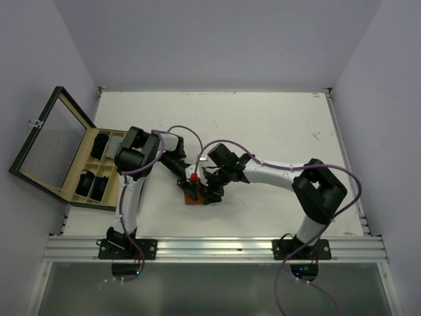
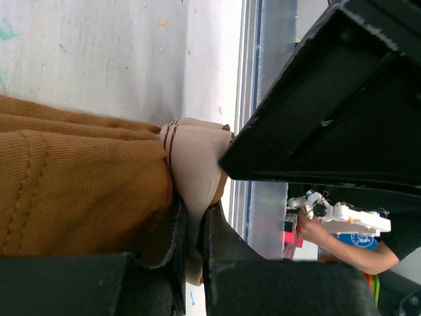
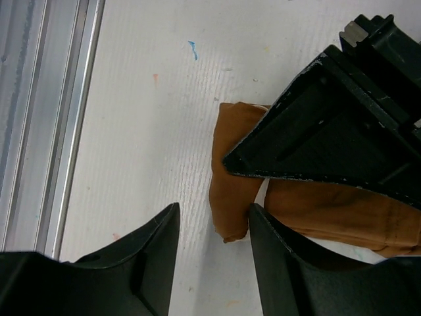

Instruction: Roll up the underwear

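Note:
The orange-brown underwear (image 1: 192, 199) lies bunched on the white table between both grippers, near the front edge. In the left wrist view its ribbed cloth (image 2: 79, 178) fills the left side, and its beige waistband (image 2: 197, 158) is pinched between my left gripper's (image 2: 192, 257) shut fingers. My left gripper (image 1: 187, 180) comes in from the left. My right gripper (image 3: 212, 214) is open and low over the table. Its jaws straddle the rolled end of the underwear (image 3: 230, 191) without closing on it. It shows in the top view (image 1: 209, 191) too.
A wooden box (image 1: 74, 172) with an open glass lid (image 1: 46, 145) sits at the left table edge. Black rolled garments (image 1: 99, 146) fill some of its compartments. An aluminium rail (image 1: 217, 247) runs along the near edge, close to the grippers.

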{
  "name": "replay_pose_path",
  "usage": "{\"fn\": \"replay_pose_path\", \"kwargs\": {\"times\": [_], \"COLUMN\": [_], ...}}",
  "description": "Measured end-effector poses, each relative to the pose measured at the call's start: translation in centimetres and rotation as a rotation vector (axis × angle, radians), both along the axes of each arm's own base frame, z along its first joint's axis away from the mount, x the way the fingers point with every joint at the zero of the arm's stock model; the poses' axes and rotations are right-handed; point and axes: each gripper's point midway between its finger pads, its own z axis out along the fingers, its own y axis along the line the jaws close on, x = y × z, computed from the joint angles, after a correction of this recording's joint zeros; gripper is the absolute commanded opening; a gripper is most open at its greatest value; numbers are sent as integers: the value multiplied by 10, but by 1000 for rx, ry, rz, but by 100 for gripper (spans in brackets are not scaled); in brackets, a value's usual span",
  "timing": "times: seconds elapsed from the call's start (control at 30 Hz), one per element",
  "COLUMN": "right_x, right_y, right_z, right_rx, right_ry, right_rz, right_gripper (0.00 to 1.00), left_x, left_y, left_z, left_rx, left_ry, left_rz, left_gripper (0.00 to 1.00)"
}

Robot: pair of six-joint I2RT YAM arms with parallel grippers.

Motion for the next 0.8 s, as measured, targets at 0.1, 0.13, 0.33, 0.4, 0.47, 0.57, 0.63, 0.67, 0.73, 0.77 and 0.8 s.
{"fn": "replay_pose_path", "kwargs": {"times": [0.1, 0.13, 0.33, 0.4, 0.47, 0.57, 0.63, 0.67, 0.73, 0.77, 0.8], "right_x": [-1, 0, 3, 5, 6, 8, 14, 13, 13, 13, 13], "right_y": [3, 4, 13, 15, 16, 18, 19, 18, 18, 18, 18], "right_z": [-6, -7, -13, -15, -16, -20, -30, -34, -35, -34, -33], "right_rx": [-4, -2, -2, -1, 3, 1, -7, -9, -3, 0, 0], "right_ry": [14, 17, 69, 80, 85, 79, 59, 59, 53, 51, 51], "right_rz": [-3, -8, -32, -41, -46, -53, -63, -64, -64, -63, -62], "right_gripper": [51, 51, 48, 48, 50, 60, 61, 61, 59, 59, 58], "left_x": [-1, -1, -2, -3, -3, -4, -5, -5, -5, -5, -5], "left_y": [0, 0, 3, 4, 5, 6, 6, 6, 6, 6, 6], "left_z": [0, 0, -1, -1, -1, -1, -1, -1, -1, -1, -1], "left_rx": [6, 9, 30, 38, 46, 52, 53, 53, 54, 54, 54], "left_ry": [10, 14, 30, 36, 44, 50, 51, 51, 51, 51, 51], "left_rz": [3, 4, 5, 5, 8, 10, 7, 7, 7, 7, 7], "left_gripper": [0, 0, 1, 1, 2, 2, 2, 2, 2, 2, 2]}}
